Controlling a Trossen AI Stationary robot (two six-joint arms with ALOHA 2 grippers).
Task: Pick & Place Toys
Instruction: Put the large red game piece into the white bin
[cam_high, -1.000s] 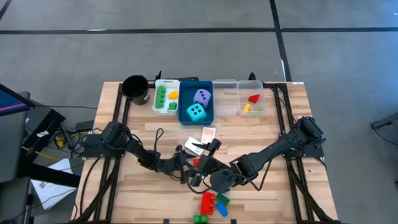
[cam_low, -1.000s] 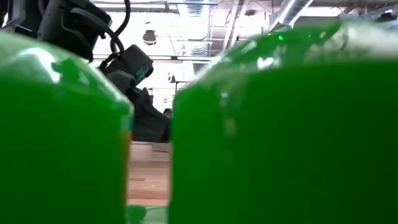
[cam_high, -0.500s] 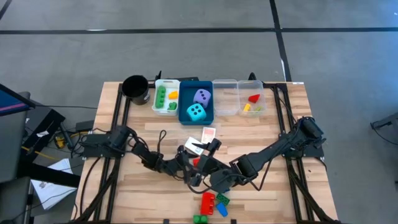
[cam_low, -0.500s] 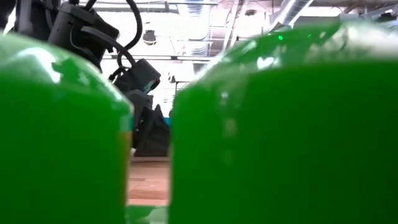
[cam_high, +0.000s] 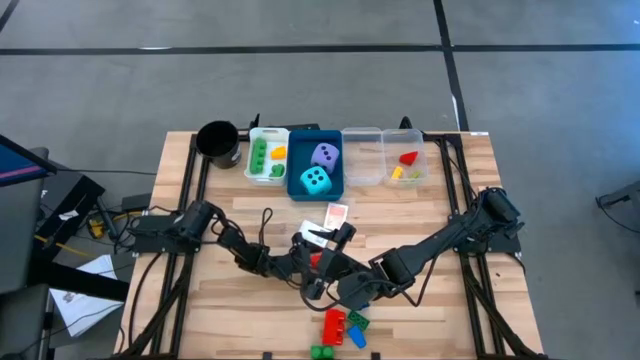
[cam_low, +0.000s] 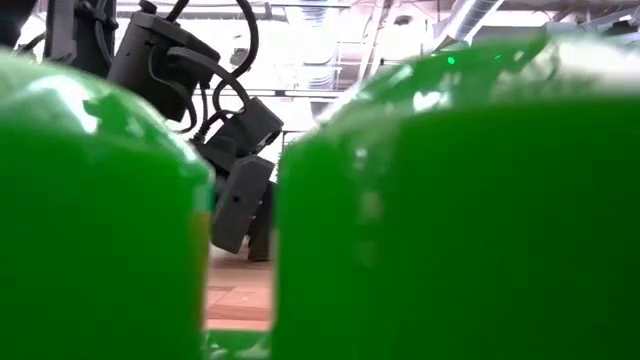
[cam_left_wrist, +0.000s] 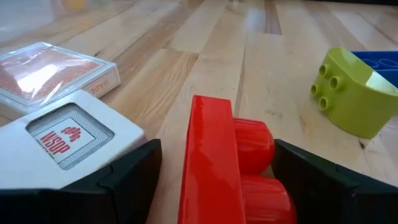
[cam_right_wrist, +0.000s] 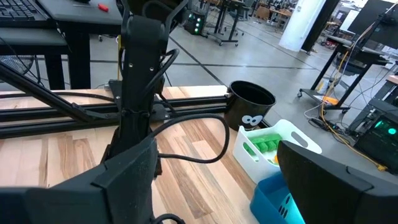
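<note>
A red brick (cam_left_wrist: 214, 180) lies on the table between the open fingers of my left gripper (cam_left_wrist: 216, 149); in the high view the brick (cam_high: 317, 260) is at mid table, with the gripper (cam_high: 307, 263) at its left. A white card pack (cam_left_wrist: 68, 134) and an orange-backed card pack (cam_left_wrist: 50, 68) lie just beyond. My right gripper (cam_high: 325, 284) is open and empty, high above the table, roughly over the red brick. The lavender die (cam_high: 325, 154) and cyan die (cam_high: 315, 180) sit in the blue tray (cam_high: 298, 176). My left gripper's fingers stand level on either side of the red brick, which rests on the table. One finger (cam_left_wrist: 311, 180) lies right beside the brick's studs (cam_left_wrist: 258, 146); I cannot tell whether it touches them. The other finger is apart from the brick.
A yellow-green brick (cam_left_wrist: 348, 93) and a blue one (cam_left_wrist: 379, 59) lie past the red brick. Red, green and blue bricks (cam_high: 340, 328) lie by the near edge; one green brick (cam_low: 450, 220) fills the low view. Black cup (cam_high: 218, 140), white tray (cam_high: 252, 158) and clear trays (cam_high: 362, 155) line the far edge.
My left gripper has gone toward the table's right edge and lower, up to the red brick. My right arm and the toys have kept still.
</note>
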